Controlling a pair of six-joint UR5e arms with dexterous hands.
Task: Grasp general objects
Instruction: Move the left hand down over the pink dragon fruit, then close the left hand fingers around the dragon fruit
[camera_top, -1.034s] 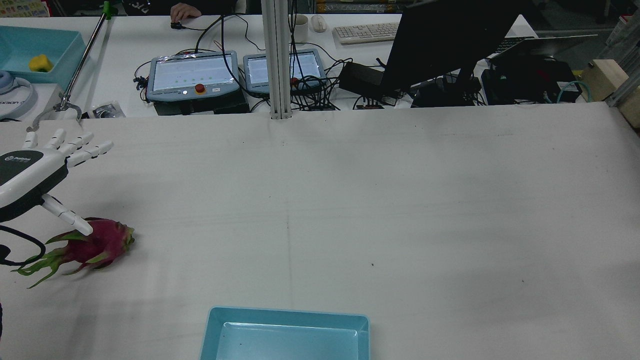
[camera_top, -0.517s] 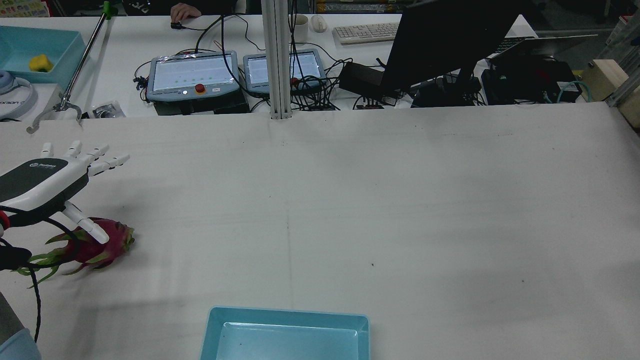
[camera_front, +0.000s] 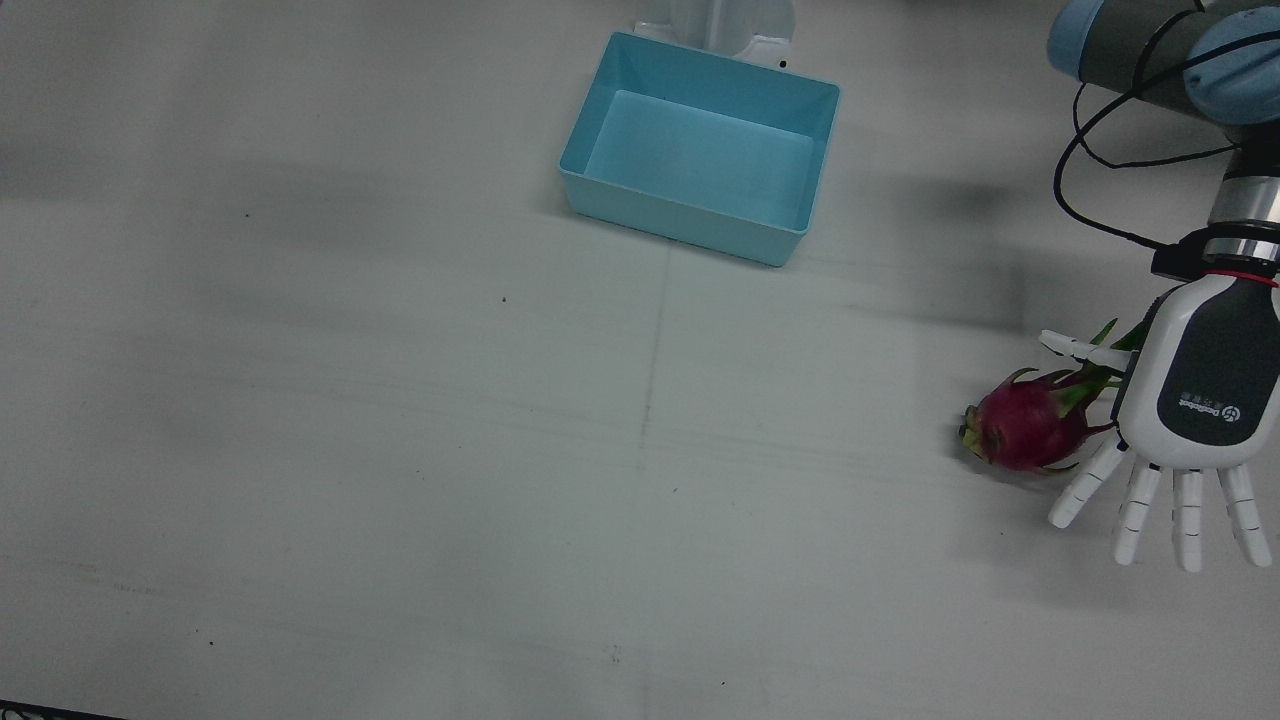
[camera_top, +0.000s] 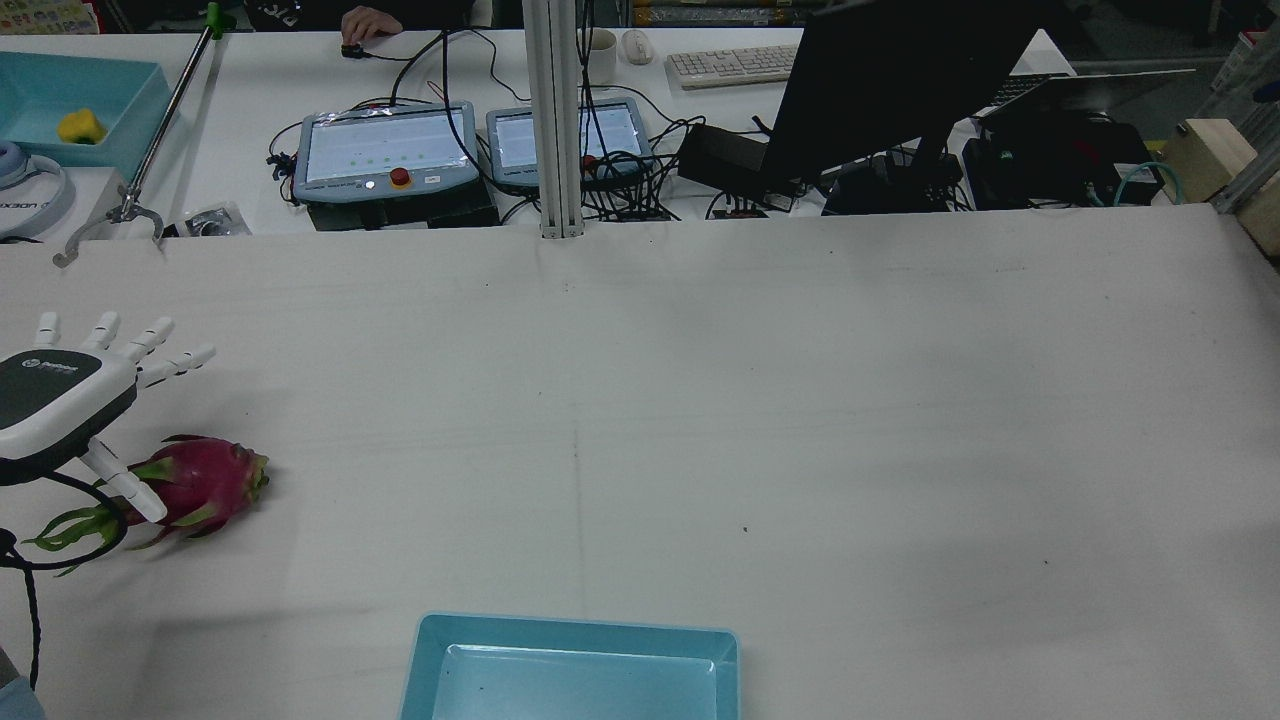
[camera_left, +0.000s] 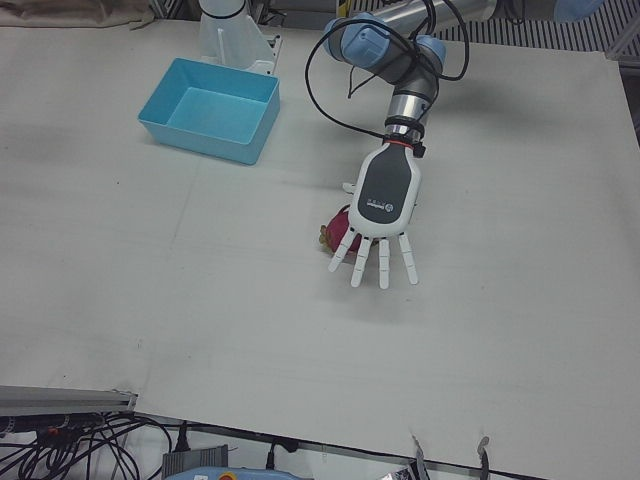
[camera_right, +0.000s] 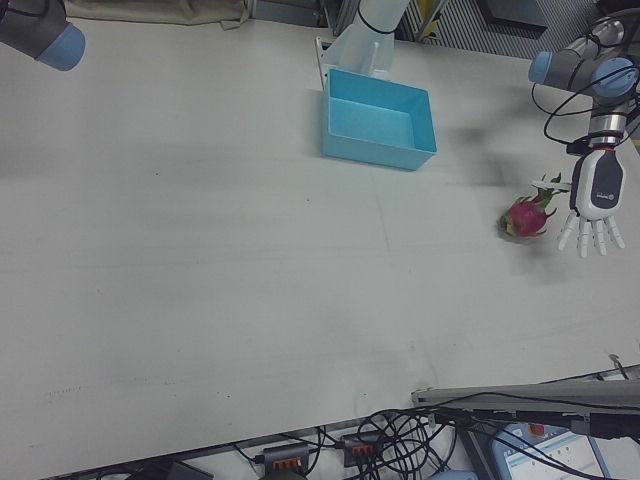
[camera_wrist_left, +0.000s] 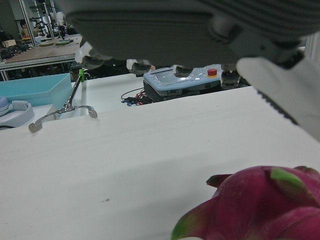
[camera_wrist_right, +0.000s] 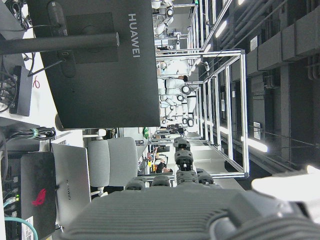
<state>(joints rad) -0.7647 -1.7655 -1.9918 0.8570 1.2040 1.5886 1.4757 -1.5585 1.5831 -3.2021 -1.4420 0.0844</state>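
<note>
A pink dragon fruit (camera_top: 205, 478) with green scales lies on the white table by its left edge; it also shows in the front view (camera_front: 1018, 432), the left-front view (camera_left: 338, 232) and the right-front view (camera_right: 522, 217). My left hand (camera_top: 58, 392) hovers palm down over the fruit's leafy stem end, open, with fingers spread and nothing held. It also shows in the front view (camera_front: 1192, 415), the left-front view (camera_left: 384, 200) and the right-front view (camera_right: 596, 195). In the left hand view the fruit (camera_wrist_left: 255, 210) lies just below the palm (camera_wrist_left: 165, 25). My right hand (camera_wrist_right: 190, 212) shows only in its own view, raised and empty.
A light blue bin (camera_top: 570, 632) stands empty at the near middle edge of the table, seen also in the front view (camera_front: 690, 215). Teach pendants (camera_top: 385, 150), cables and a monitor (camera_top: 890, 80) are beyond the far edge of the table.
My left hand swung a little right, then came back left and nearer to me, over the fruit's stem end, still open. The dragon fruit has not moved.
</note>
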